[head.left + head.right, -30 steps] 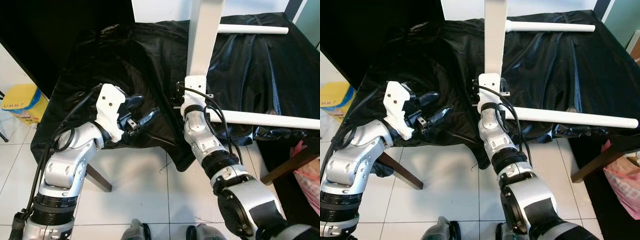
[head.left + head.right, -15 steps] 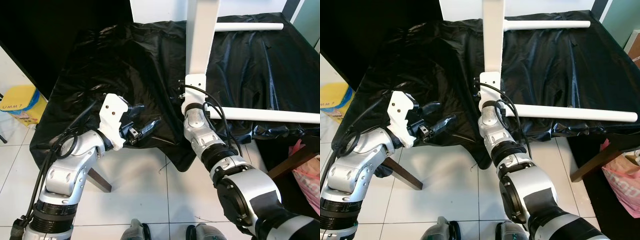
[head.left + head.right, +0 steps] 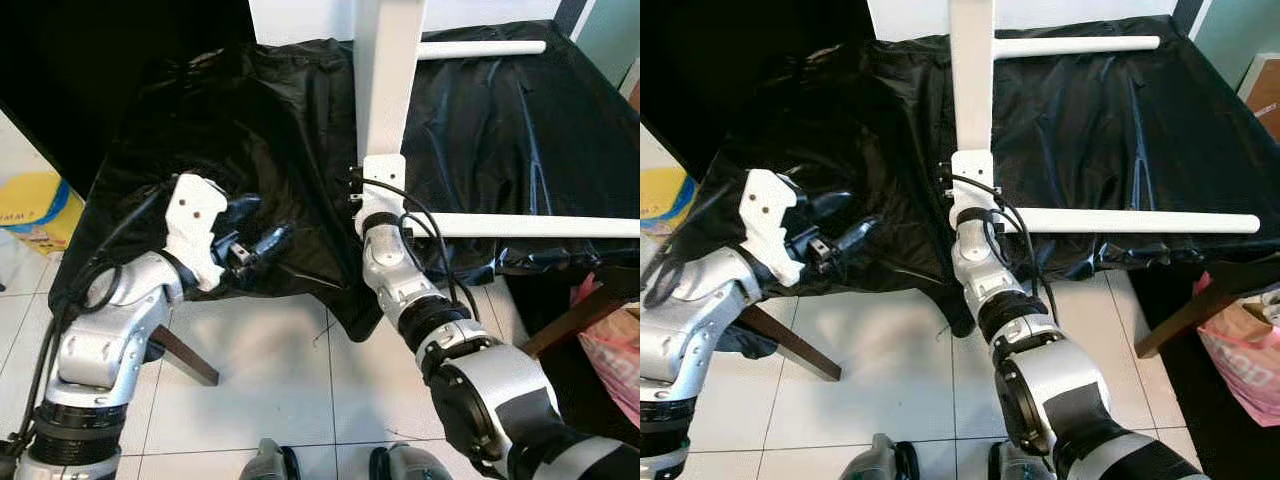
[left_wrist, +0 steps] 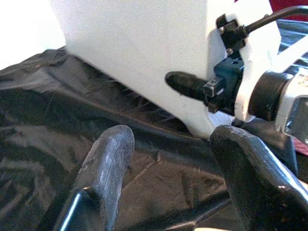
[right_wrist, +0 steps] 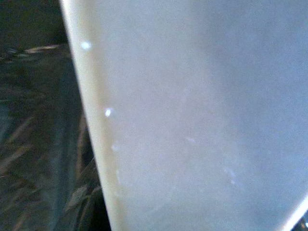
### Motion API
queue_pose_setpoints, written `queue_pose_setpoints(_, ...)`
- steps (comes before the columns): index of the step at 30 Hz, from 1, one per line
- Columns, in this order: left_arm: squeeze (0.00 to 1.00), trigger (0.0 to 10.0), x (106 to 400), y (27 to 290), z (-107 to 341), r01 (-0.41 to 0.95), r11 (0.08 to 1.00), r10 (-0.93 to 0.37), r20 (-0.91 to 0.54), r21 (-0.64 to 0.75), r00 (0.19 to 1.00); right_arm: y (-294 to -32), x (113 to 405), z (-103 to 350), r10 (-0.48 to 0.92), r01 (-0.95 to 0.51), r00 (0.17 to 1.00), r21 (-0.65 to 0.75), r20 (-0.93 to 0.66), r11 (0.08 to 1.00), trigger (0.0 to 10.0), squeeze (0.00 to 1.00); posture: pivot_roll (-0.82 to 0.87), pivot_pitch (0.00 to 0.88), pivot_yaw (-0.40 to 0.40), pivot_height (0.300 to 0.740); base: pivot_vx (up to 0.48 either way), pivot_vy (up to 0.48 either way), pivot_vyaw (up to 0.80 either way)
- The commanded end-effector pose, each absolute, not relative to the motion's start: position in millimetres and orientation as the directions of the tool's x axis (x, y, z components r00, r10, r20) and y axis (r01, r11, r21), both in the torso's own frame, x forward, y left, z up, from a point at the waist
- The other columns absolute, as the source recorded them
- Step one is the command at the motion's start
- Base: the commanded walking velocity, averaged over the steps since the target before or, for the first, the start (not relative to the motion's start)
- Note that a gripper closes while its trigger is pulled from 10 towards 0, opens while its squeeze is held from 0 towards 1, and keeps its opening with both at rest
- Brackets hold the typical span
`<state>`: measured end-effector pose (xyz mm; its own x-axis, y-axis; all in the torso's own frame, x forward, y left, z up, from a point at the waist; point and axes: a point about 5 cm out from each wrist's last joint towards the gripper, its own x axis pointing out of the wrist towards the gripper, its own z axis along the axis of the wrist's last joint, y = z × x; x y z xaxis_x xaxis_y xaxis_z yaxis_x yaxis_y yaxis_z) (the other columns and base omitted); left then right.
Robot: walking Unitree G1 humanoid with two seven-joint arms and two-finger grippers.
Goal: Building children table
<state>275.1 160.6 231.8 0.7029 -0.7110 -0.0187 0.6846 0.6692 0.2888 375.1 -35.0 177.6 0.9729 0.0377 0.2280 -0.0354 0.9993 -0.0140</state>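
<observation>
Step in hand, as judged: steadying the white tabletop [image 3: 385, 80], on edge on the black-draped counter [image 3: 200, 130], right pincer [image 4: 192, 86] against its near end, grip state not discernible. Left pincer [image 3: 255, 225] hovers beside the tabletop, fingers apart, empty. Next likely calls for fetching another leg [image 3: 480, 48] for the tabletop.

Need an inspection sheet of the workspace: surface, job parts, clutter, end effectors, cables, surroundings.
Surface: table under a crumpled black cloth; cloth hangs over the near edge.
Job's things: white panel standing on edge; two white legs stick out from it toward the robot's right.
Clutter: nothing seen on the cloth.
End effectors: left end effector open, empty, over the cloth near the panel's lower end; right end effector at the panel's lower end, fingers hidden.
Cables: black cable loops along the right wrist; black cable loops at the left forearm.
Surroundings: white tile floor, yellow object at left, pink bag at right.
</observation>
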Motion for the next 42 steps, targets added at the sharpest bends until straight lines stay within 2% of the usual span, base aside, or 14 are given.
queue_pose_setpoints(1, 0.00, 10.0, 274, 164, 235, 0.700, 0.648, -0.727, -0.030, 0.300, 0.686, -10, 366, 180, 0.189, -0.182, 0.946, -0.050, 0.262, 0.982, 0.0, 0.00, 0.04, 0.122, 0.013, 0.740, 0.000, 0.000, 0.00)
queue_pose_setpoints(8, 0.00, 10.0, 277, 178, 245, 0.656, 0.675, -0.693, -0.018, 0.338, 0.721, 16, 356, 193, 0.349, -0.363, 0.879, -0.018, 0.324, 0.932, 0.0, 0.00, 0.05, 0.113, 0.007, 0.740, 0.000, 0.000, 0.00)
queue_pose_setpoints(14, 0.00, 10.0, 277, 180, 246, 0.648, 0.682, -0.685, -0.015, 0.340, 0.729, 25, 354, 202, 0.398, -0.422, 0.846, -0.009, 0.354, 0.906, 0.0, 0.00, 0.05, 0.112, 0.007, 0.740, 0.000, 0.000, 0.00)
queue_pose_setpoints(28, 0.00, 10.0, 276, 180, 246, 0.646, 0.691, -0.680, -0.012, 0.325, 0.733, 44, 359, 240, 0.424, -0.482, 0.809, 0.048, 0.407, 0.875, 0.0, 0.00, 0.05, 0.127, 0.011, 0.740, 0.000, 0.000, 0.00)
queue_pose_setpoints(39, 0.00, 10.0, 275, 179, 245, 0.646, 0.694, -0.679, -0.010, 0.318, 0.734, 56, 353, 237, 0.454, -0.506, 0.801, 0.036, 0.391, 0.862, 0.0, 0.00, 0.05, 0.138, 0.009, 0.740, 0.000, 0.000, 0.00)
queue_pose_setpoints(40, 0.00, 10.0, 274, 179, 245, 0.645, 0.695, -0.678, -0.011, 0.319, 0.735, 62, 349, 229, 0.476, -0.517, 0.800, 0.017, 0.365, 0.856, 2.5, 0.00, 0.06, 0.140, 0.008, 0.740, 0.000, 0.000, 0.00)
queue_pose_setpoints(41, 0.00, 10.0, 274, 179, 245, 0.645, 0.695, -0.678, -0.011, 0.319, 0.735, 62, 349, 229, 0.476, -0.517, 0.800, 0.017, 0.365, 0.856, 2.5, 0.00, 0.06, 0.140, 0.008, 0.740, 0.000, 0.000, 0.00)
queue_pose_setpoints(42, 0.00, 10.0, 274, 179, 245, 0.644, 0.696, -0.677, -0.010, 0.316, 0.736, 66, 345, 220, 0.495, -0.526, 0.799, 0.000, 0.341, 0.850, 10.0, 0.00, 0.06, 0.142, 0.006, 0.740, 0.000, 0.000, 0.00)
